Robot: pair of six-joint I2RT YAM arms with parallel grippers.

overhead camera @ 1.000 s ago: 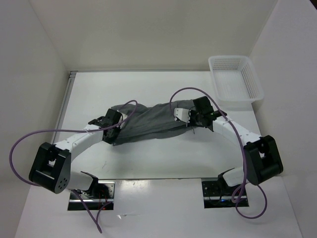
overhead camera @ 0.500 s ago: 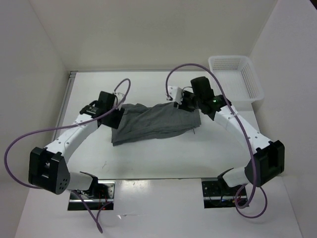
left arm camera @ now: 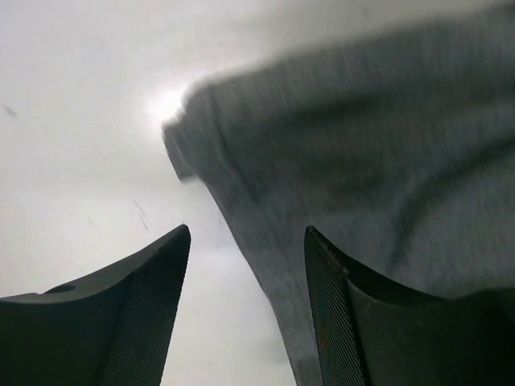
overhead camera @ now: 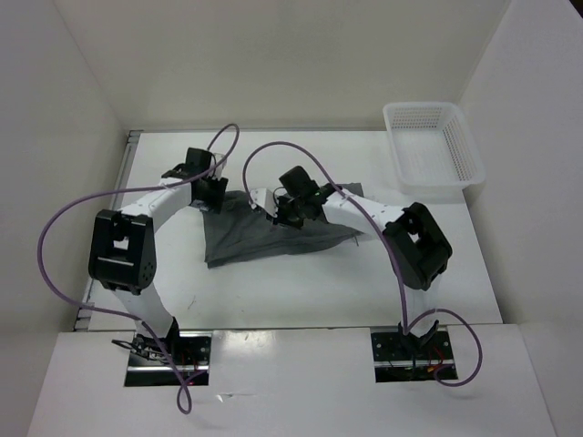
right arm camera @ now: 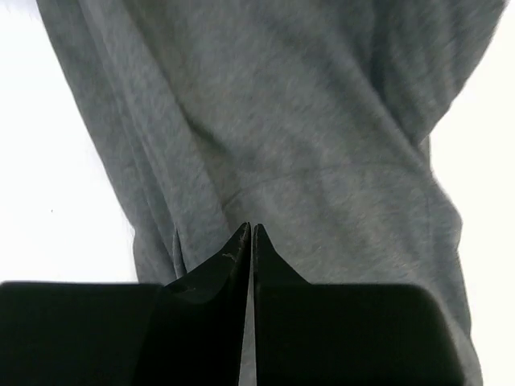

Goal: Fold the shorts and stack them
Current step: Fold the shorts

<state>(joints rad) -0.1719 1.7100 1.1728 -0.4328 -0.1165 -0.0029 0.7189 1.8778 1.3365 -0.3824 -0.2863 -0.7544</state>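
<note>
The grey shorts (overhead camera: 246, 238) lie crumpled flat on the white table, mid-left. My left gripper (overhead camera: 211, 193) hovers at their far left corner. In the left wrist view it (left arm camera: 247, 229) is open: one finger is over bare table, the other over the shorts (left arm camera: 362, 145), and the cloth edge runs beneath the gap. My right gripper (overhead camera: 276, 211) is over the middle of the shorts. The right wrist view shows it (right arm camera: 251, 227) shut, tips together just above the shorts (right arm camera: 306, 104), with no cloth seen between them.
A white mesh basket (overhead camera: 421, 106) stands at the far right corner of the table. White walls close in the back and both sides. Purple cables arc above both arms.
The left gripper moved back to the shorts' far left corner and opened, letting go of the cloth. The right gripper swung left from the right edge to the middle and shut.
</note>
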